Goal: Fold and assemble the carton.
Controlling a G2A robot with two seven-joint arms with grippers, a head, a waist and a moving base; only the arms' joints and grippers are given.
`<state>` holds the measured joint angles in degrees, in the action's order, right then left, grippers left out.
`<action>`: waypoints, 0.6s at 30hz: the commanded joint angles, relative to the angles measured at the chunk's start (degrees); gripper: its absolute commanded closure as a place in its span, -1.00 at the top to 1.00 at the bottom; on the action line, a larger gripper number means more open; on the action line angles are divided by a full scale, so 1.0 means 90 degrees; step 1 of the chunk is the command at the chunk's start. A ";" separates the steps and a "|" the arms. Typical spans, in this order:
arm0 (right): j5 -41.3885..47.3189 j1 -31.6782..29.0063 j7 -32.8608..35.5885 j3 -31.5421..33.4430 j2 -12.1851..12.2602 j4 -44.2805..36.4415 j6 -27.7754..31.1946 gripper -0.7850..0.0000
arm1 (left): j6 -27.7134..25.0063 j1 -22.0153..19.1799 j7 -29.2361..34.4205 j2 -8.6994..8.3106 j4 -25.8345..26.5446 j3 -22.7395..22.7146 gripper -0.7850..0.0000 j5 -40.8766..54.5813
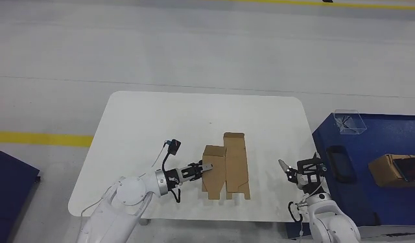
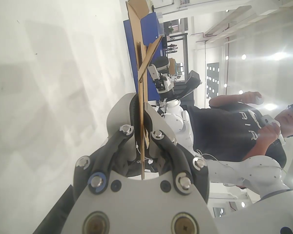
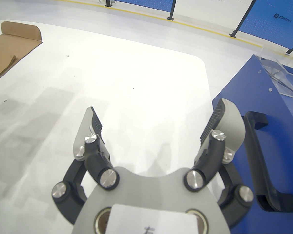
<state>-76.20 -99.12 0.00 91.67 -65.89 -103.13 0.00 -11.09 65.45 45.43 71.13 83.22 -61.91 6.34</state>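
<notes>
The left tool (image 2: 141, 113) is clenched on the left edge of the flattened carton (image 1: 233, 165), lying on the white tabletop (image 1: 162, 126) at the top view's lower centre. The right tool (image 3: 157, 115) hangs released, lower right. Folding looks barely begun; next, likely, lift that panel open.

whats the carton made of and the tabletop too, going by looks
Carton: thin brown cardboard with a matte finish. Edge-on in the left wrist view it is a slim flat sheet with creased flaps.
Table: white, smooth and slightly glossy, with soft reflections. It is probably laminate or coated board, but the core cannot be told.
</notes>
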 commanded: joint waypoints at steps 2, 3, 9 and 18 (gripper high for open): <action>0.0000 0.0000 0.0000 0.0000 0.0000 0.0000 0.0000 1.00 | 0.0000 0.0000 0.0000 0.0000 0.0000 0.0000 -1.00 0.0002; 0.0000 0.0000 0.0000 0.0000 0.0000 0.0000 0.0000 1.00 | 0.0000 0.0000 0.0000 0.0000 0.0000 0.0000 -1.00 0.0002; 0.0000 0.0000 0.0000 0.0000 0.0000 0.0000 0.0000 1.00 | 0.0000 0.0000 0.0000 0.0000 0.0000 0.0000 -1.00 0.0002; 0.0780 0.0107 0.0239 0.0128 -0.0021 -0.0071 0.0184 1.00 | -0.0023 0.0070 -0.0185 -0.0005 0.0082 -0.0029 -1.00 -0.0042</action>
<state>-73.81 -98.62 1.12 92.23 -66.01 -103.42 0.78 -11.20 65.80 44.55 71.11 83.63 -62.03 6.13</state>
